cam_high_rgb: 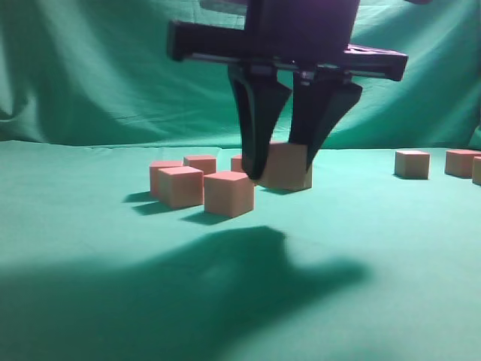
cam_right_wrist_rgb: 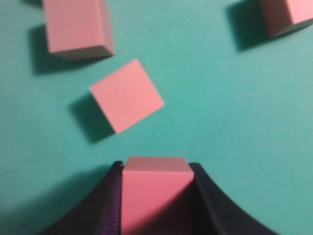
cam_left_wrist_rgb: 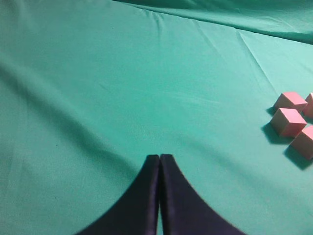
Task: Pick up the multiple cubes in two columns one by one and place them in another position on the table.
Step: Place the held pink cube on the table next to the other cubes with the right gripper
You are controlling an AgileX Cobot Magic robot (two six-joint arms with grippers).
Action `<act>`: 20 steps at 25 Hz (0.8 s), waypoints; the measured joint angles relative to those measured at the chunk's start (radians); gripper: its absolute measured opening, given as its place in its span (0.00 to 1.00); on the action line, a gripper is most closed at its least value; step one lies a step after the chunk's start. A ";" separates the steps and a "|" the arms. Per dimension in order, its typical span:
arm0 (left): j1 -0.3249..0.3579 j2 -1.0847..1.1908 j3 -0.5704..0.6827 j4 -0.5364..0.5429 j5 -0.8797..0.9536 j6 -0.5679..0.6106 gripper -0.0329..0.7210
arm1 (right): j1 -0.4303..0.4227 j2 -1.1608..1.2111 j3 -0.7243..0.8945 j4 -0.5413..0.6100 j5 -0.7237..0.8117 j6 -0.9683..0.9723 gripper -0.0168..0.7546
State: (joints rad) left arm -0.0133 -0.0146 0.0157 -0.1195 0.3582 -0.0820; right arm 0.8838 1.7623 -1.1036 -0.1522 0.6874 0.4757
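Observation:
My right gripper hangs at the middle of the exterior view, shut on one pinkish cube. The cube's underside is low over the green table; whether it touches I cannot tell. In the right wrist view the held cube fills the gap between the black fingers. Several more cubes lie just left of it, among them a near one and one beside it. Others rest at the far right. My left gripper is shut and empty over bare cloth, with cubes at its right edge.
Below the right wrist lie three loose cubes: a turned one, one at upper left and one at upper right. A draped green backdrop rises behind the table. The arm's shadow falls across the front cloth.

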 joint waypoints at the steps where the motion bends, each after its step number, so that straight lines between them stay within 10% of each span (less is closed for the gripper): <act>1: 0.000 0.000 0.000 0.000 0.000 0.000 0.04 | 0.000 0.006 0.000 -0.023 0.000 0.021 0.36; 20: 0.000 0.000 0.000 0.000 0.000 0.000 0.04 | 0.000 0.078 -0.002 -0.065 -0.035 0.085 0.36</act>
State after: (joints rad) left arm -0.0133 -0.0146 0.0157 -0.1195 0.3582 -0.0820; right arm 0.8838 1.8404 -1.1054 -0.2167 0.6522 0.5602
